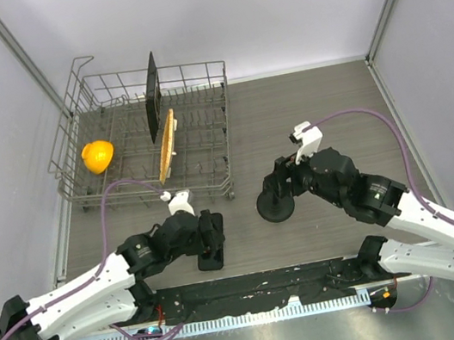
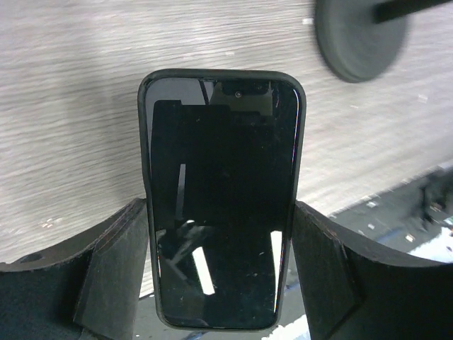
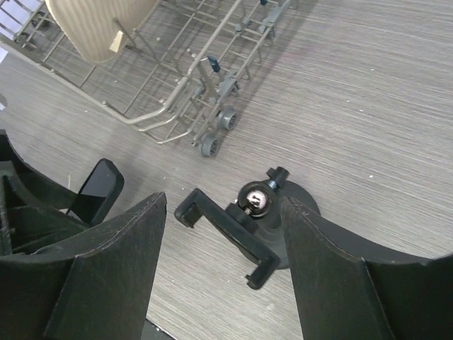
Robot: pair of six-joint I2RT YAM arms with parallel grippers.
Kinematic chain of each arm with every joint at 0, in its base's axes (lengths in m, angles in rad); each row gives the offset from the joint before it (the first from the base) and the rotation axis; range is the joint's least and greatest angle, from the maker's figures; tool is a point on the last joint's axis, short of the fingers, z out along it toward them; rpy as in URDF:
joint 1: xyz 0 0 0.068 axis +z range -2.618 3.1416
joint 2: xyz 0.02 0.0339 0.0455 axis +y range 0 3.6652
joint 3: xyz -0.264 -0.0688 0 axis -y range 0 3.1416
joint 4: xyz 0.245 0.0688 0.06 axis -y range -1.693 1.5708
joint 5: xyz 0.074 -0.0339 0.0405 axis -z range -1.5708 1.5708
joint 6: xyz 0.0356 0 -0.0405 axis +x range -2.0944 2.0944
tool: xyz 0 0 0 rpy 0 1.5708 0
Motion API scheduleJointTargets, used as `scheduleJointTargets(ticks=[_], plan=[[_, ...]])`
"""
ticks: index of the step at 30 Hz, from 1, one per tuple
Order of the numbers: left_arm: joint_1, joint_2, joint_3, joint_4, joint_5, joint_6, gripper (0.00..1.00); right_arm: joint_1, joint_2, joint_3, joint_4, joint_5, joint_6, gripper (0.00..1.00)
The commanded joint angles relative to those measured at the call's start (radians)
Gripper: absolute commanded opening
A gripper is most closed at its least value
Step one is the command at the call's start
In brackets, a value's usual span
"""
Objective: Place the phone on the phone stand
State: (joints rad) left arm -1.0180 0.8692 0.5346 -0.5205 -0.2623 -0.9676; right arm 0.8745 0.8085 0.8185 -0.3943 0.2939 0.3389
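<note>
**Inspector:** Containers and contents?

**Assistant:** One wire rack, upper left of the top view. An orange item sits at its left end. A black plate stands upright near its middle. A tan board leans on edge just below the plate in frame.

**Inspector:** The phone?

**Assistant:** The phone is lower centre-left in the top view, below the rack. The left gripper pinches it across its long edges. I cannot tell whether it rests on the table.

**Inspector:** The stand?

**Assistant:** The stand is on the table at frame centre, apart from the phone. The right gripper is over it.

**Inspector:** What do the wrist views add?

**Assistant:** The left wrist view shows the phone's glossy screen, a finger against each side. It also shows the stand's disc at upper right, but no rack. The right wrist view shows the fingers spread, the stand's cradle and ball joint between them. The left finger is clear of the cradle, and contact on the right cannot be told. It also shows the rack's wheeled corner, the board at the top edge and a phone corner at left
</note>
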Motion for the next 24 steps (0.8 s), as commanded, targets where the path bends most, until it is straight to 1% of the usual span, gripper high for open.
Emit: scheduleJointTargets(ticks=[1,4,8,12,15,16,18,19,23,24], plan=[[0.001,-0.096,0.022,0.178,0.110,0.135,0.00,-0.002,0.038,0.054,0.078,-0.047,0.048,0.71],[0.001,-0.137,0.030,0.175,0.100,0.167,0.00,0.000,0.086,0.094,0.081,-0.065,0.066,0.71],[0.001,-0.157,0.054,0.217,0.162,0.231,0.00,0.000,0.156,0.203,0.055,-0.140,0.074,0.71],[-0.001,-0.170,0.100,0.220,0.184,0.326,0.00,-0.002,0.196,0.264,0.048,-0.234,0.080,0.71],[-0.001,-0.180,0.134,0.209,0.161,0.389,0.00,0.000,0.244,0.304,0.049,-0.363,0.106,0.71],[-0.001,-0.180,0.154,0.197,0.152,0.412,0.00,-0.002,0.254,0.312,0.058,-0.416,0.141,0.71],[-0.001,-0.180,0.172,0.185,0.121,0.426,0.00,-0.002,0.285,0.318,0.072,-0.452,0.182,0.70],[-0.001,-0.180,0.188,0.182,0.115,0.434,0.00,-0.002,0.294,0.320,0.084,-0.466,0.234,0.70],[-0.001,-0.179,0.215,0.178,0.078,0.457,0.00,-0.002,0.342,0.306,0.126,-0.553,0.336,0.66],[-0.001,-0.180,0.225,0.180,0.065,0.460,0.00,-0.002,0.357,0.301,0.132,-0.555,0.345,0.65]])
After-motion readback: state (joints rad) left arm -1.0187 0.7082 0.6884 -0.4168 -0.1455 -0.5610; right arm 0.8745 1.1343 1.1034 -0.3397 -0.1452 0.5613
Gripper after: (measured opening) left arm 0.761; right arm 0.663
